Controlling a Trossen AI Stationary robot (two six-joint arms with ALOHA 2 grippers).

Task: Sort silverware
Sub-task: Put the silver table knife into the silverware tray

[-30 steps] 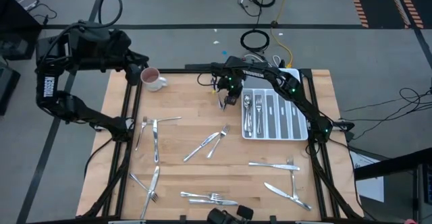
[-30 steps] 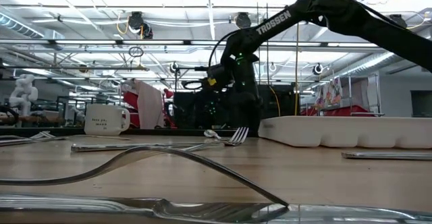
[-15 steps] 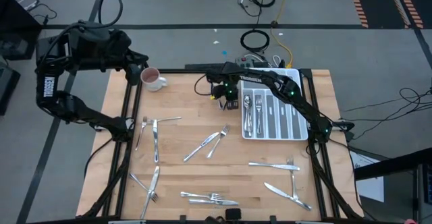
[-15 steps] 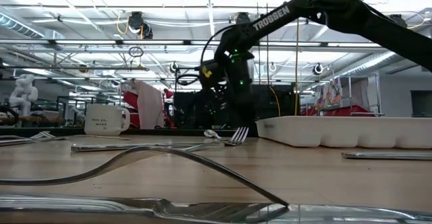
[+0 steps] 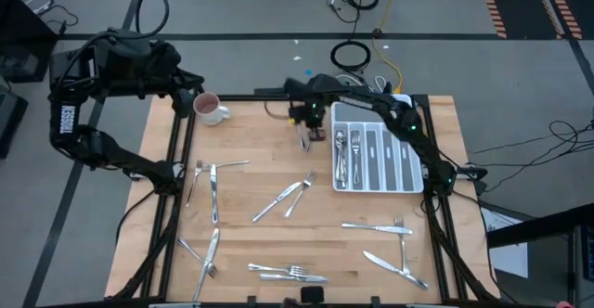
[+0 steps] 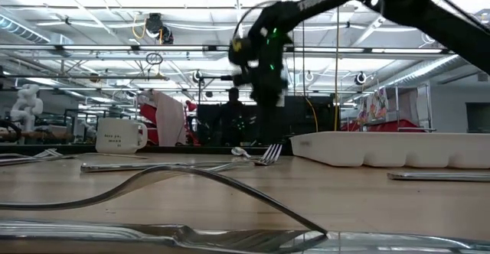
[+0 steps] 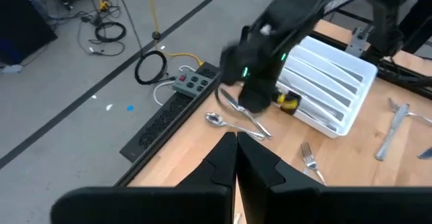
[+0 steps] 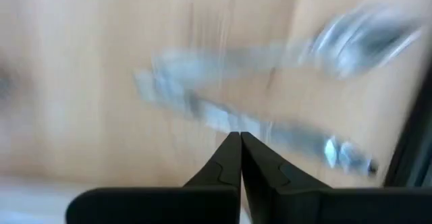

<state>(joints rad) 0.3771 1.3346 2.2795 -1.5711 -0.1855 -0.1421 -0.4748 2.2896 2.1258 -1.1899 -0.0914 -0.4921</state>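
Left arm parked off the table's far-left corner, left gripper [image 7: 235, 158] clenched, holding nothing. White ceramic mug with a pink inside [image 5: 210, 109] stands near that corner. Slim shiny silver forks, spoons and knives [image 5: 213, 197] lie loose across the light wooden table [image 5: 260, 160]: a few at the left side, a crossed pair [image 5: 291, 197] mid-table, more along the near edge and at the near right. Right gripper [image 5: 309, 128] hangs above the far edge, just left of the white compartmented plastic cutlery tray [image 5: 406, 164], fingers pressed together, grasping nothing visible; a spoon and knife [image 7: 237, 116] lie on the wood below it. Several pieces already sit in the tray's left compartments.
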